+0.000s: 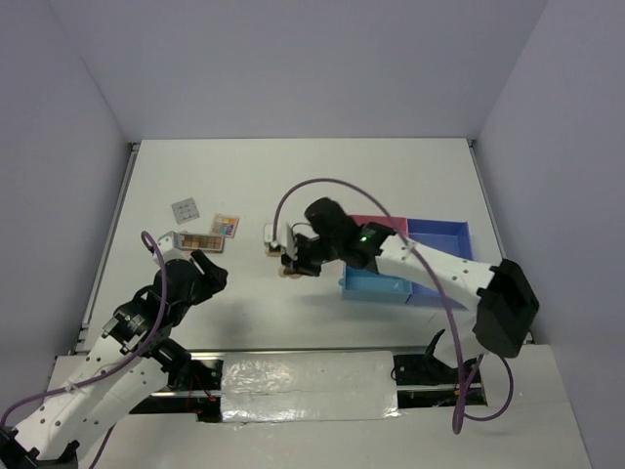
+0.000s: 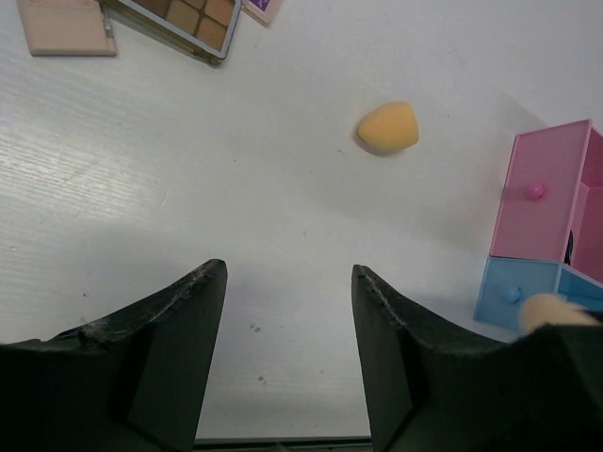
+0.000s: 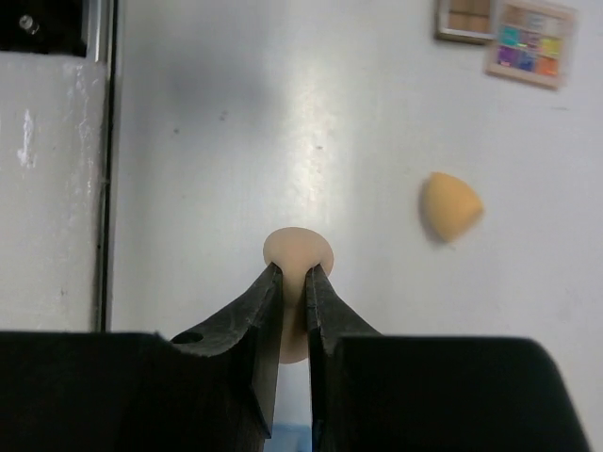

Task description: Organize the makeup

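**Right jaws clamped on a gourd-shaped peach sponge (image 3: pixel 300 247)**

The right jaws were almost closed, and the gourd-shaped peach sponge was pinched between their tips, over the white counter (image 3: pixel 236 141). Just off to one side, a peach egg-shaped sponge (image 3: pixel 450 205) lay loose and clear of them. Further out sat a palette of bright squares (image 3: pixel 532 42). On the other arm, the left jaws stood wide apart with nothing in them, the sponge well ahead and the pink-and-blue tray (image 2: pixel 546 202) out to the side.
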